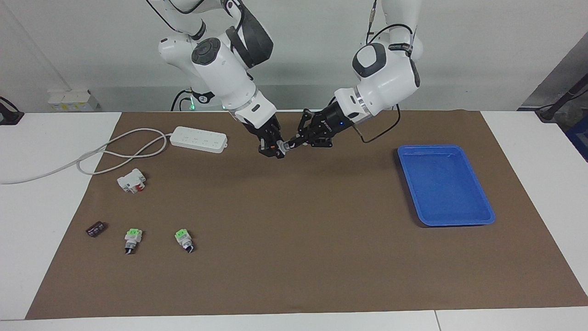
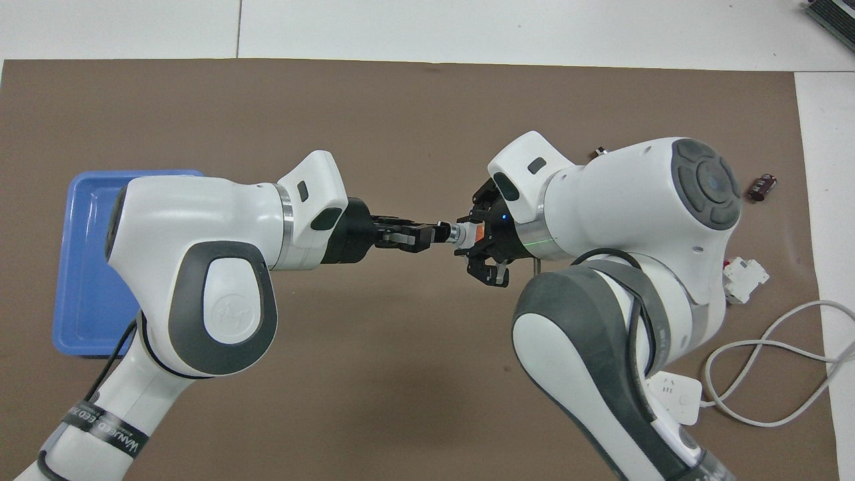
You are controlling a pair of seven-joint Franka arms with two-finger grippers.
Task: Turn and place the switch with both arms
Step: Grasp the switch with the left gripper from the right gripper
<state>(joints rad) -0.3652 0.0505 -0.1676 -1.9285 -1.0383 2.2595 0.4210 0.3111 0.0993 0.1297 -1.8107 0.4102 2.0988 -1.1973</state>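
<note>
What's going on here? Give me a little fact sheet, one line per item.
switch: held up in the air between both grippers, over the brown mat
right gripper: shut on the switch's orange-and-white body
left gripper: at the switch's knob end
blue tray: on the mat, toward the left arm's end
green-topped switches: lying on the mat, toward the right arm's end
power strip: near the right arm's base

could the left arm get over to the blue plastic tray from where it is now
Probably yes. The left gripper sits mid-air over the brown mat, meeting the right gripper at the small orange-and-white switch. Nothing stands between it and the blue plastic tray at its own end.
</note>
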